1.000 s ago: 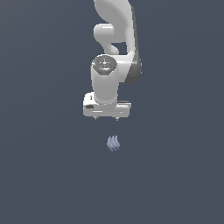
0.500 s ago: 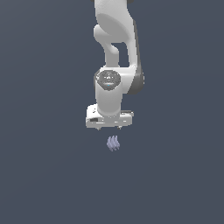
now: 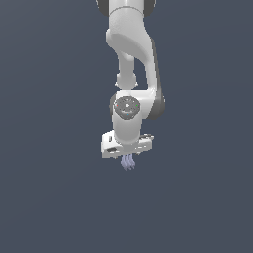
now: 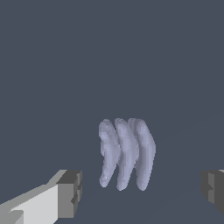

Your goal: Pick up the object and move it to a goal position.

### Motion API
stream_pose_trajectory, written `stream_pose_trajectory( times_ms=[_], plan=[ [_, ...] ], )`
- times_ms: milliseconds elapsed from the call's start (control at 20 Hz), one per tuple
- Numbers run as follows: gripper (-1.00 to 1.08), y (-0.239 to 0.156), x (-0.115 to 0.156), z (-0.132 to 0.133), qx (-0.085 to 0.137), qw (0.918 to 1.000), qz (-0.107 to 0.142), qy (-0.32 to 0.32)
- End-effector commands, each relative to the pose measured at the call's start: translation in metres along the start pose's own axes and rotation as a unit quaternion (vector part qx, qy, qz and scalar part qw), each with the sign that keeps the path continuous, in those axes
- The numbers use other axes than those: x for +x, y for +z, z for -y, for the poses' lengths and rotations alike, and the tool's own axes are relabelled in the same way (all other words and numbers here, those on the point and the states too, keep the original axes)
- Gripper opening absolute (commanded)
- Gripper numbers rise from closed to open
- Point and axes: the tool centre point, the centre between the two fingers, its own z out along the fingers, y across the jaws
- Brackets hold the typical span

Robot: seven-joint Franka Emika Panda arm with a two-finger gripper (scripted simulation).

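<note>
Between the two dark finger pads (image 4: 70,194) in the wrist view lies the object (image 4: 127,153), a small pale lavender-blue thing of three wavy ridged lobes. The claw (image 4: 142,192) stands open: one pad shows on each side of the lobes, with bare grey ground visible in both gaps, so neither pad touches it yet. The gap toward the pad on the white finger looks narrower than the gap toward the other pad, which sits at the picture's edge.

From the exterior view, the gripper (image 3: 128,157) hangs straight down from the white arm (image 3: 133,59), and the object (image 3: 128,163) peeks out just under the white hand, partly hidden by it. Whether the fingertips have reached the level of the ground cannot be told from here, since the fingers are mostly lost against the hand and the lobes.

All around is a plain dark grey-blue floor (image 3: 49,197); no goal marker shows in either view.

As for progress, I judge the approach nearly done: the claw is lined up over the object and straddles it. Everything that counts is left: closing on the lobes, lifting, and carrying it to the goal. The ridged, curved shape may slip or twist as the pads close.
</note>
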Motion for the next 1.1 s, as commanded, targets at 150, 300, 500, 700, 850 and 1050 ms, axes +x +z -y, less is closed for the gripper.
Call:
stream_pose_trajectory(
  times_ms=[150,300,500,700,850,1050],
  plan=[
    [1.00,0.005,0.006,0.001,0.001,1.0000,-0.003,-0.009],
    [1.00,0.006,0.005,0.001,0.001,1.0000,-0.002,-0.007],
    [1.00,0.018,0.005,0.001,0.001,1.0000,-0.002,-0.008],
    [1.00,0.040,0.005,0.001,0.001,1.0000,-0.003,-0.008],
    [1.00,0.051,0.005,0.002,0.001,1.0000,-0.003,-0.009],
    [1.00,0.056,0.006,0.001,0.001,1.0000,-0.003,-0.009]
  ],
)
